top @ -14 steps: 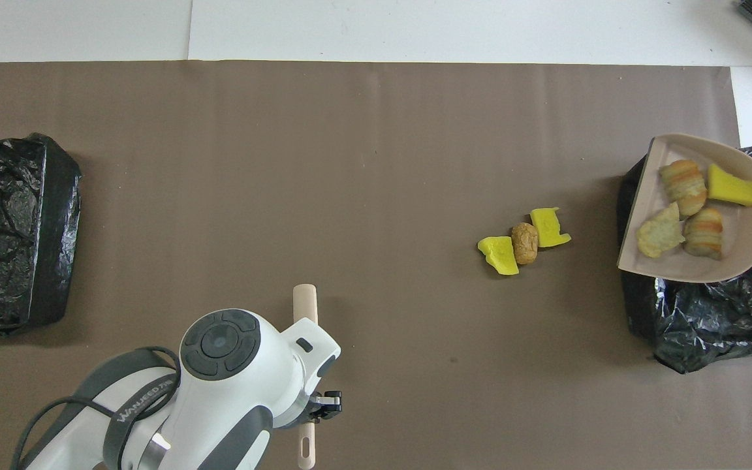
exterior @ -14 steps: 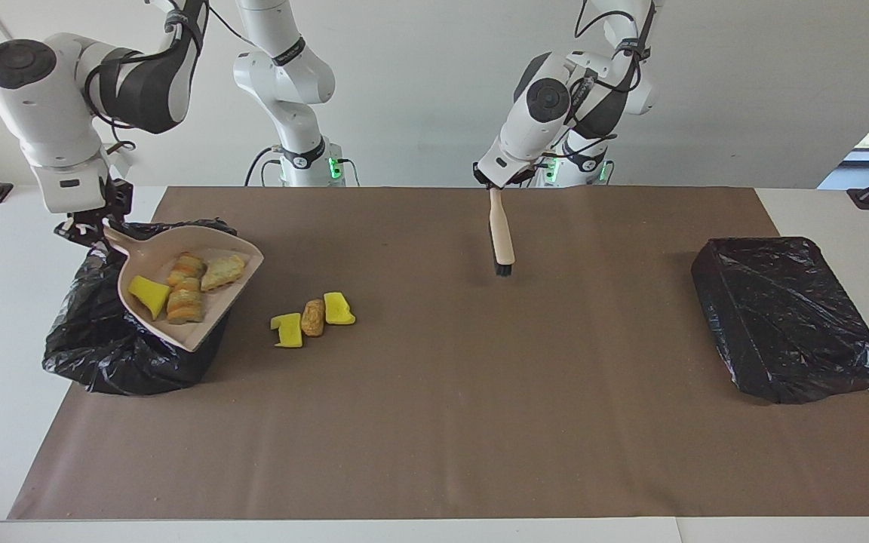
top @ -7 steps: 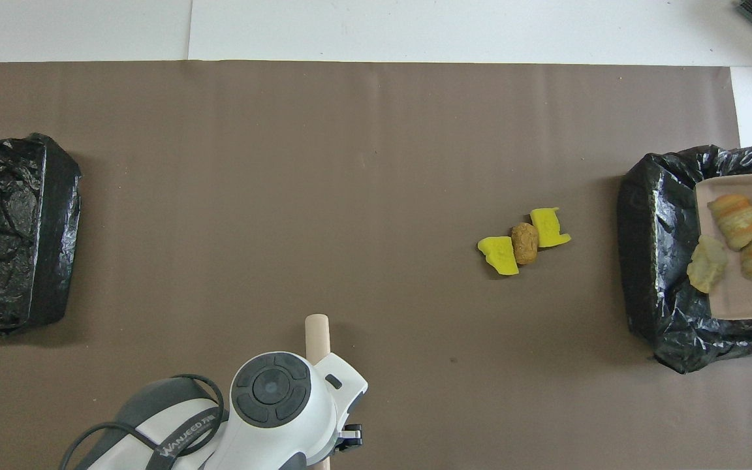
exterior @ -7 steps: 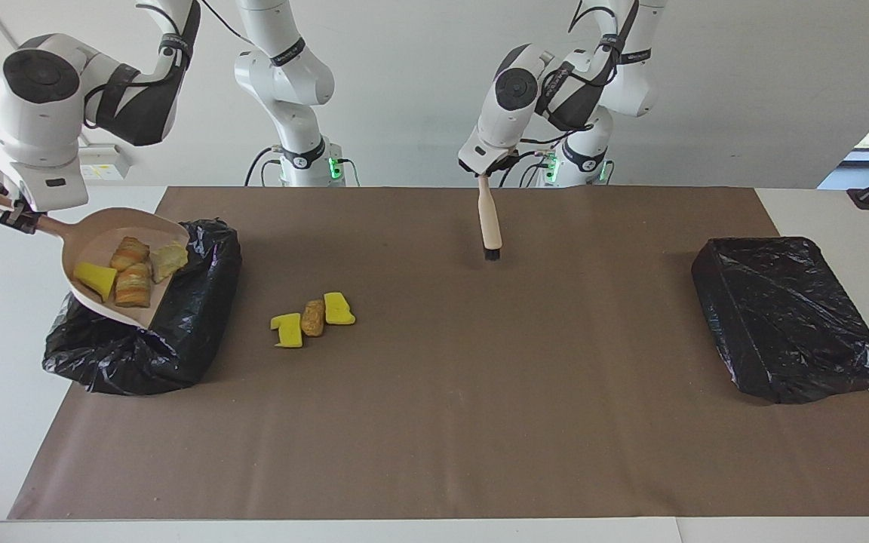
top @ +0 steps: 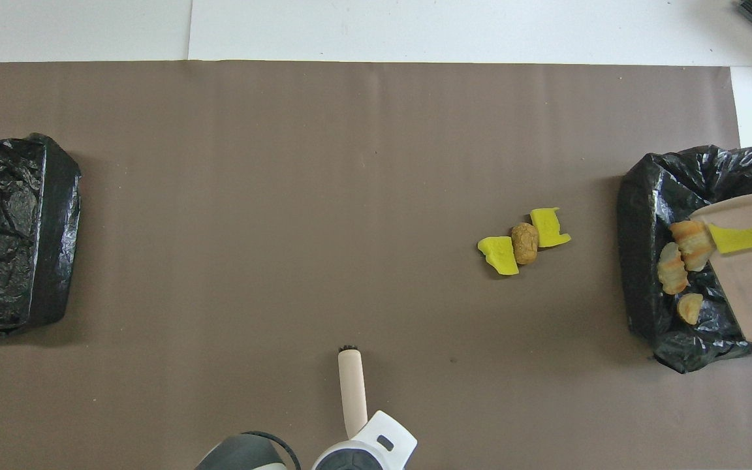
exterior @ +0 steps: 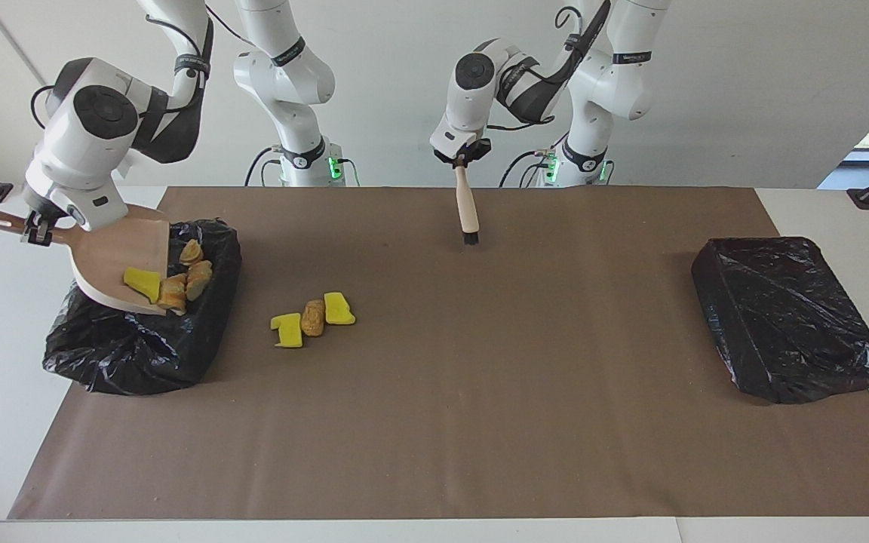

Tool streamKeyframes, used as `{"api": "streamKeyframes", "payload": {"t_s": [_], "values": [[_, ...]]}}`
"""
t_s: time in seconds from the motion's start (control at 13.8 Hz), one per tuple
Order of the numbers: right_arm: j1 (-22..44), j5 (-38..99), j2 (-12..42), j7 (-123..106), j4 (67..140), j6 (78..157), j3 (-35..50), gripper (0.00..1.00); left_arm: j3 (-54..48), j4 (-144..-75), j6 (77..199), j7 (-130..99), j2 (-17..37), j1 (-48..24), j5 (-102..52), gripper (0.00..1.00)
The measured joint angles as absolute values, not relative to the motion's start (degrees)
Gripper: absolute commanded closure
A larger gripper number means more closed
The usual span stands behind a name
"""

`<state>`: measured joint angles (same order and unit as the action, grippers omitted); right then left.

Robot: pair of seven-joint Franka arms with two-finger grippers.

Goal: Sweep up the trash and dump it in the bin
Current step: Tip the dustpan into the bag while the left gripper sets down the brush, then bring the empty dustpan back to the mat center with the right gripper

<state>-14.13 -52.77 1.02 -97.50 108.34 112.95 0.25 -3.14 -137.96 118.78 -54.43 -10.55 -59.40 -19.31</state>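
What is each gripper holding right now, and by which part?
Right gripper: dustpan, by its handle, tipped over the bin. Left gripper: brush, by the handle's top end, bristles down.

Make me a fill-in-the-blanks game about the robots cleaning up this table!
1. The right gripper tips a beige dustpan over a black ____.
2. The left gripper holds a ____ by its handle, bristles down.
3. On the brown mat, ____ pieces of trash lie unswept.
4. The yellow sponge chunk is in the ____.

Missing words: bin; brush; three; dustpan
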Motion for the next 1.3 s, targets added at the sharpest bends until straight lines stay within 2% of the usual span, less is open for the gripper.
{"api": "streamKeyframes", "payload": {"t_s": [0.36,0.43,0.58,0.65,0.72,0.94,1.08,1.3], "values": [[-14.19,-54.62,-3.06,-97.5,108.06,110.48,0.1,1.0,-3.13,-138.08,123.49,-55.6,-5.96,-61.88,-19.32,1.0],[-14.21,-54.63,-4.06,-97.33,108.1,109.87,0.09,1.0,-3.14,-138.03,123.71,-55.49,-4.91,-61.94,-19.32,0.87],[-14.06,-56.7,-5.38,-94.13,109.16,109.42,0.1,1.0,-3.08,-137.76,123.75,-55.35,-4.36,-61.94,-19.32,0.5],[-13.49,-58.75,-6.37,-91.29,110.93,109.42,0.12,1.0,-3.0,-137.72,123.74,-55.18,-4.36,-61.94,-19.32,0.09],[-12.46,-60.08,-7.38,-88.72,112.97,109.33,0.14,1.0,-2.8,-137.57,123.77,-54.8,-4.37,-61.88,-19.32,0.0],[-9.56,-62.27,-8.7,-83.04,117.2,108.13,0.24,1.0,-1.64,-135.86,123.76,-51.99,-4.45,-59.88,-19.28,0.0],[-8.28,-63.0,-8.7,-82.19,117.82,107.46,0.25,1.0,-1.29,-133.51,123.26,-48.92,-4.53,-55.85,-18.18,0.0],[-6.13,-63.43,-8.92,-79.28,119.71,105.55,0.29,1.0,-0.91,-127.84,120.36,-43.29,-4.71,-47.69,-8.6,0.0]]}}
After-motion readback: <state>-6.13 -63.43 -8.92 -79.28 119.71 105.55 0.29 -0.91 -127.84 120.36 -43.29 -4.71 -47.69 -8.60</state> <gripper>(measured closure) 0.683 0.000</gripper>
